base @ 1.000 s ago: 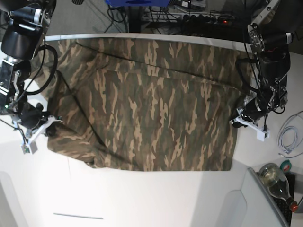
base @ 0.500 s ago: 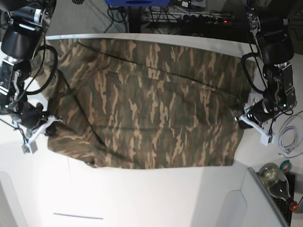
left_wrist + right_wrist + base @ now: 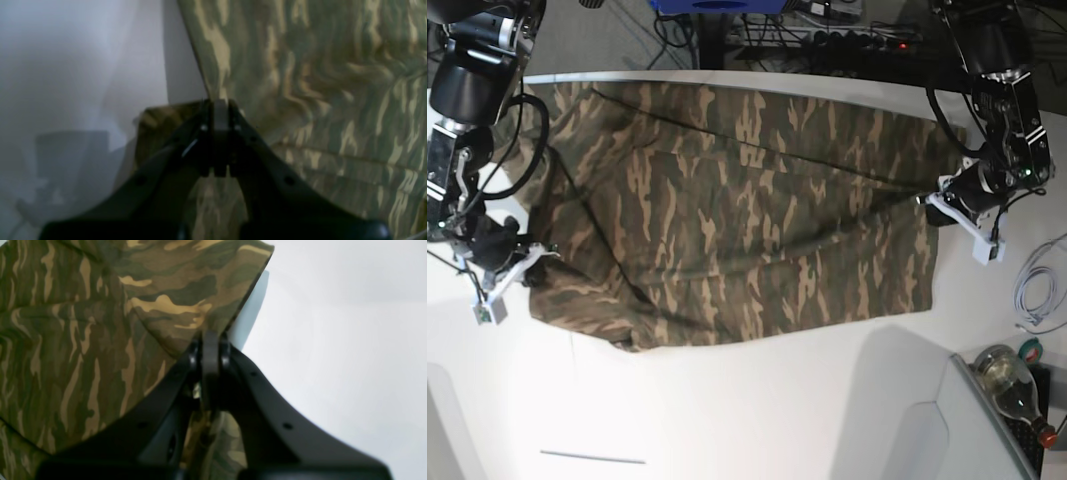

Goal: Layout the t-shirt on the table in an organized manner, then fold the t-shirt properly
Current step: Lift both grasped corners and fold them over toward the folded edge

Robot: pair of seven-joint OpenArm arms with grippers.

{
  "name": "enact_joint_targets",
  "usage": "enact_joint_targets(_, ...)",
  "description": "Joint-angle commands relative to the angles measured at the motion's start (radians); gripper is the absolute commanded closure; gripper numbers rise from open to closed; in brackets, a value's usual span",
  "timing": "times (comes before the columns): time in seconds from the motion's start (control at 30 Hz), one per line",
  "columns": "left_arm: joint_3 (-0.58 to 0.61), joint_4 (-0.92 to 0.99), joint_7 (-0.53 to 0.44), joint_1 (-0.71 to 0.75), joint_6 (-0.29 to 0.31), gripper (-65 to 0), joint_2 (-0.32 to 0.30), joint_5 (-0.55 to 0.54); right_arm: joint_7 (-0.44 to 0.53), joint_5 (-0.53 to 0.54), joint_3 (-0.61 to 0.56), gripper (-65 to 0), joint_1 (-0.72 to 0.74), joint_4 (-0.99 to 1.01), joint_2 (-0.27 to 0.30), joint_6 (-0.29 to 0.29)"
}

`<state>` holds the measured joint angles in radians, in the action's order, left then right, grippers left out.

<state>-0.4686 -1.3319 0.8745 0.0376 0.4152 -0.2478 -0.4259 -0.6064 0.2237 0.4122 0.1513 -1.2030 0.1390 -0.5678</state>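
The camouflage t-shirt (image 3: 737, 220) lies spread wide over the white table (image 3: 727, 420), with some ridges and a lifted right side. On the right of the base view, my left gripper (image 3: 934, 205) is shut on the t-shirt's right edge. In the left wrist view the left gripper (image 3: 220, 104) pinches a cloth edge (image 3: 300, 83) above the table (image 3: 83, 50). My right gripper (image 3: 530, 262) is at the left of the base view, shut on the shirt's lower-left part. The right wrist view shows the right gripper (image 3: 210, 337) clamped on a fold of t-shirt (image 3: 166, 306).
A glass bottle (image 3: 1012, 385) and a grey box corner (image 3: 947, 420) sit at the near right. A white cable (image 3: 1037, 290) lies by the right edge. Cables and a power strip (image 3: 857, 40) run beyond the far edge. A thin dark seam line (image 3: 592, 457) marks the near table.
My left gripper has moved toward the far edge, pulling the shirt's right edge with it; the lower right hem has shifted up and slants. The right arm has stayed put.
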Motion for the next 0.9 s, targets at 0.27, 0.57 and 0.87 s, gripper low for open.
enact_joint_targets(0.27, -0.02, -0.125, 0.028, 0.091, 0.0, 0.0, -0.014, -0.02, 0.019, 0.012, 0.001, 0.0, 0.021, -0.013, 0.012, -0.005)
enact_joint_targets(0.57, -0.057, -0.234, 0.028, 0.17, -0.002, -30.1, 0.012, -0.014, 0.019, 0.012, 0.001, 0.0, 0.021, -0.013, 0.012, -0.005)
enact_joint_targets(0.87, -0.15, -0.183, 0.019, 0.068, -0.095, -43.6, -0.009, -0.011, 0.021, 0.012, 0.001, 0.0, 0.021, -0.013, 0.012, -0.005)
